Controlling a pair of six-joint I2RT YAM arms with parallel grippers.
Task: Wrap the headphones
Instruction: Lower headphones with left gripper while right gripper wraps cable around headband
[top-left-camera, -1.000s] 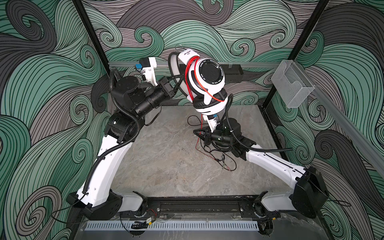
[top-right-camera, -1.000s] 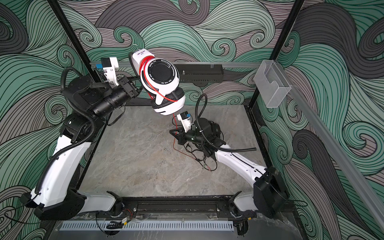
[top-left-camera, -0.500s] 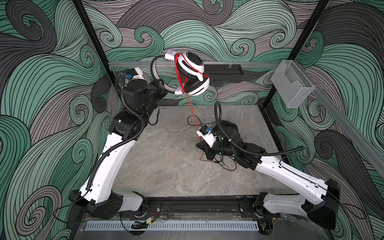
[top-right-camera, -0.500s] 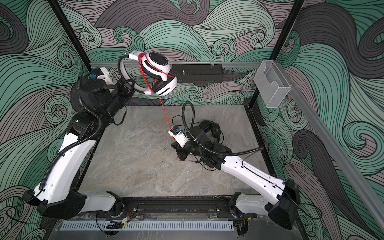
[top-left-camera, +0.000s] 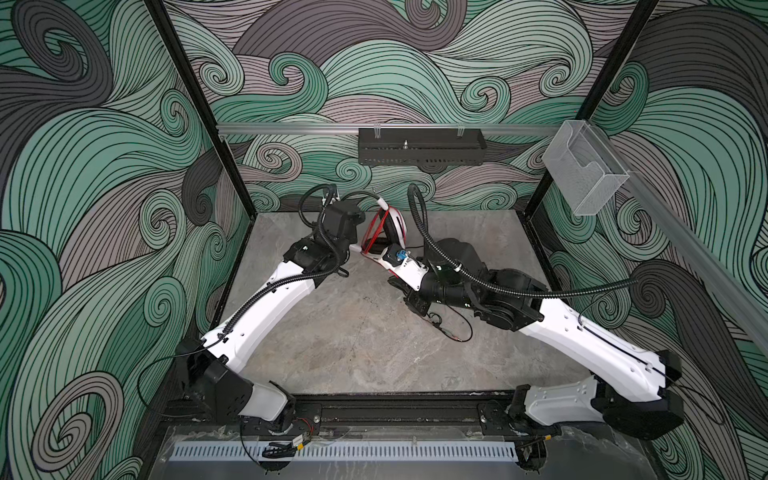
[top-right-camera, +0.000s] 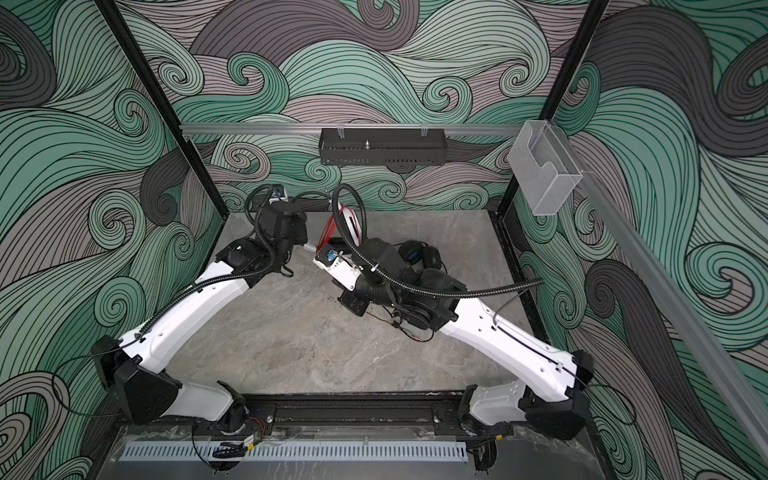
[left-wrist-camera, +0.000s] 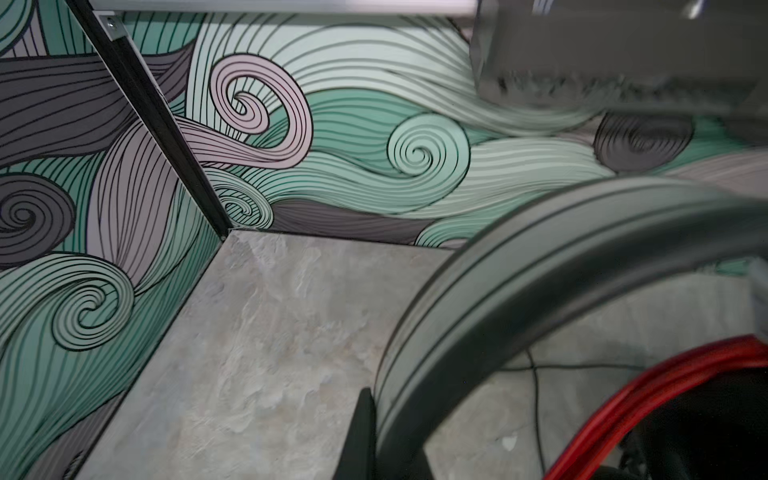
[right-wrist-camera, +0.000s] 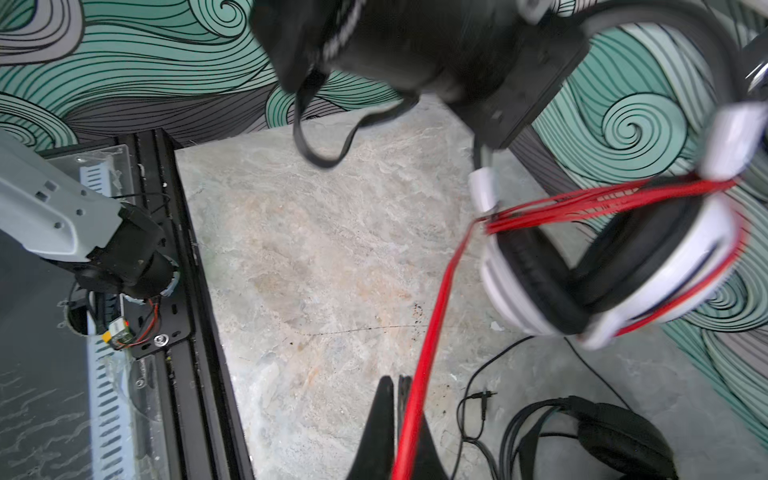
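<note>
1. Red cable (right-wrist-camera: 432, 324) runs straight from the white headphones (right-wrist-camera: 602, 270) into the right pincer (right-wrist-camera: 397, 390), whose jaws are clamped tight on it.
2. The white headphones are held in the air above the bench (top-left-camera: 332, 340), just beyond the right pincer, with several red loops wound across the cups.
3. The left pincer (left-wrist-camera: 388, 446) is closed on their headband (left-wrist-camera: 540, 270); the cups hang clear of the bench.
4. The black headphones (right-wrist-camera: 615, 440) lie on the bench beside the right arm, apart from both pincers, with their black cable (right-wrist-camera: 469, 415) lying loose.
</note>
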